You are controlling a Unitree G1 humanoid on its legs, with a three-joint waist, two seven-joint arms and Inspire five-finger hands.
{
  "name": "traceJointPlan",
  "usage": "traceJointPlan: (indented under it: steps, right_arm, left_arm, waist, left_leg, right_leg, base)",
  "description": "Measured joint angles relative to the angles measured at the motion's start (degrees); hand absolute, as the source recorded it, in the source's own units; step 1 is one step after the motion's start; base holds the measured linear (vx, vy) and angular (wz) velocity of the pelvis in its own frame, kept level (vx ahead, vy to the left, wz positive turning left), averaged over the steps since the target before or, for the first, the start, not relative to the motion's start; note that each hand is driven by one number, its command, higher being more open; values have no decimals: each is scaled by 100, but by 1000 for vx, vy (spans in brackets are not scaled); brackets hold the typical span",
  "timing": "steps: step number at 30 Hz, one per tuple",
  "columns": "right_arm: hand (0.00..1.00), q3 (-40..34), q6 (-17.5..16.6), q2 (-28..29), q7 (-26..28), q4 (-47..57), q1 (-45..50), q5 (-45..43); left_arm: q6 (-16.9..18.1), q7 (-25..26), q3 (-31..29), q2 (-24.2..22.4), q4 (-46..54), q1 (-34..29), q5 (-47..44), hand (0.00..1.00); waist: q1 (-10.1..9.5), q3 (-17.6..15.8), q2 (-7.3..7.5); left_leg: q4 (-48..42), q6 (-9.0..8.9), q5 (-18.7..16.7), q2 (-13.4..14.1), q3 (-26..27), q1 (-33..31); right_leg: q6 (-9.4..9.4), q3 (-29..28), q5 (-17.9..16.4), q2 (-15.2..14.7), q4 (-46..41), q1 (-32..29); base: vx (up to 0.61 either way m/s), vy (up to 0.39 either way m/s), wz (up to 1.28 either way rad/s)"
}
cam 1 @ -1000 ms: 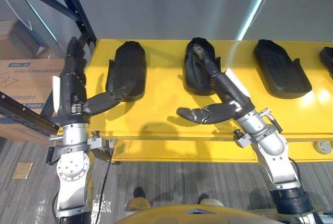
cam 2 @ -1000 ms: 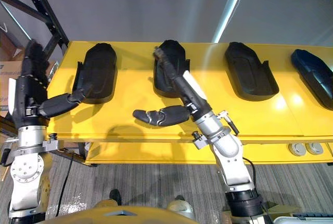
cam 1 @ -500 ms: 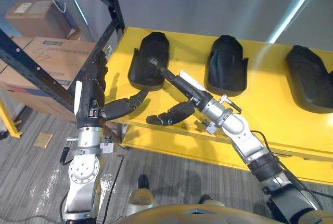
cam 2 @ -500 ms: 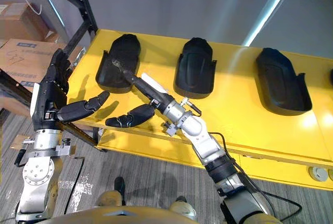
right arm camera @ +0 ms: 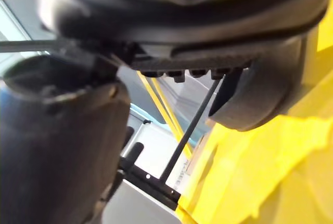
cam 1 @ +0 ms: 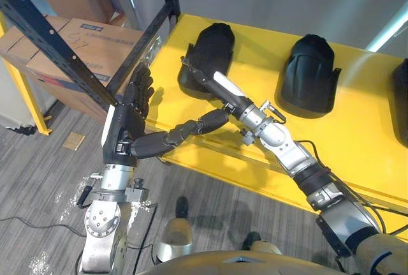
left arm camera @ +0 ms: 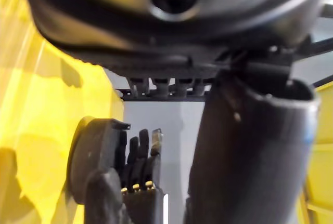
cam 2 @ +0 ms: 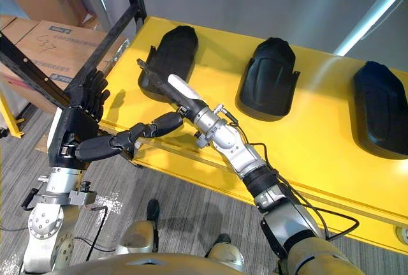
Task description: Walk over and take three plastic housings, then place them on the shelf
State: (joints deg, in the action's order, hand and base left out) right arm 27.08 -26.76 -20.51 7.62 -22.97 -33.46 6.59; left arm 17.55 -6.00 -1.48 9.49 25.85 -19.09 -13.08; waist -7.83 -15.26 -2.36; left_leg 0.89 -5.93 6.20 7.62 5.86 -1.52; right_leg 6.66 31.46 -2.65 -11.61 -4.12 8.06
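Eye views: right hand point(cam 1: 215, 89) reaches left across the yellow worktop point(cam 1: 357, 128), fingers straight against the near rim of the leftmost plastic housing point(cam 1: 210, 48), thumb splayed. The middle housing point(cam 2: 271, 74) and right housing point(cam 2: 380, 106) lie apart on the worktop. Left hand point(cam 1: 122, 131) is raised off the worktop's corner, fingers straight up, thumb out, empty. Right wrist view: the leftmost housing's dark wall sits just past the open hand.

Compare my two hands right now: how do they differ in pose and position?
The left hand is raised off the yellow table, beside the rack post; the right hand is stretched out over the table. The left hand's fingers are spread in the air; the right hand's reach the edge of the leftmost housing. Both are open, with straight fingers, and hold nothing.
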Motion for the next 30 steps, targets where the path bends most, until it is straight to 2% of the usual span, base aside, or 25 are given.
traceJointPlan:
  steps: [5,12,16,21,22,23,30]
  right_arm:
    - [100,183,-1,18,-292,-348,-290,487]
    - [100,183,-6,24,-1395,-780,-590,1194]
    - [100,188,-4,51,-1734,-827,-591,1643]
    - [100,198,282,82,-2477,-942,-605,2259]
    - [0,197,359,104,-2573,-1021,-636,2310]
    - [0,190,494,110,-2618,-1025,-643,2426]
    - [0,190,713,120,-2617,-1026,-881,2442]
  left_arm:
    - [20,-110,-7,0,114,-109,-47,100]
    - [103,-192,-3,-10,114,-136,-70,100]
    - [111,-220,21,-11,114,-162,-70,100]
    - [114,-221,171,-14,114,-167,-70,100]
    - [114,-225,173,-14,113,-170,-70,100]
    - [116,-223,172,-14,114,-171,-71,100]
    - [117,-219,197,-14,113,-175,-71,100]
  waist:
    - [-120,-31,-23]
    - [-186,-235,-82]
    - [-185,-237,-85]
    - [-234,-252,-114]
    - [-238,-257,-123]
    - [-243,-266,-140]
    - [-236,-305,-201]
  left_leg:
    - [-2,4,3,-22,-21,-4]
    - [-41,19,14,-38,-118,-39]
    - [-57,24,19,-39,-142,-96]
    - [-58,28,26,-42,-149,-98]
    - [-57,29,30,-42,-149,-98]
    - [-57,28,30,-42,-150,-98]
    - [-57,29,37,-42,-149,-99]
  right_leg:
    - [3,45,-9,-25,-23,1]
    - [6,134,-30,-37,-60,35]
    - [7,160,-30,-35,-60,0]
    - [7,168,-30,-37,-60,2]
    - [7,168,-30,-37,-60,1]
    - [7,168,-30,-37,-61,1]
    - [8,167,-29,-37,-61,-3]
  base:
    - [-3,-2,3]
    - [-16,-8,6]
    - [-2,-7,2]
    - [-1,-3,1]
    - [0,0,0]
    - [0,0,0]
    - [0,0,0]
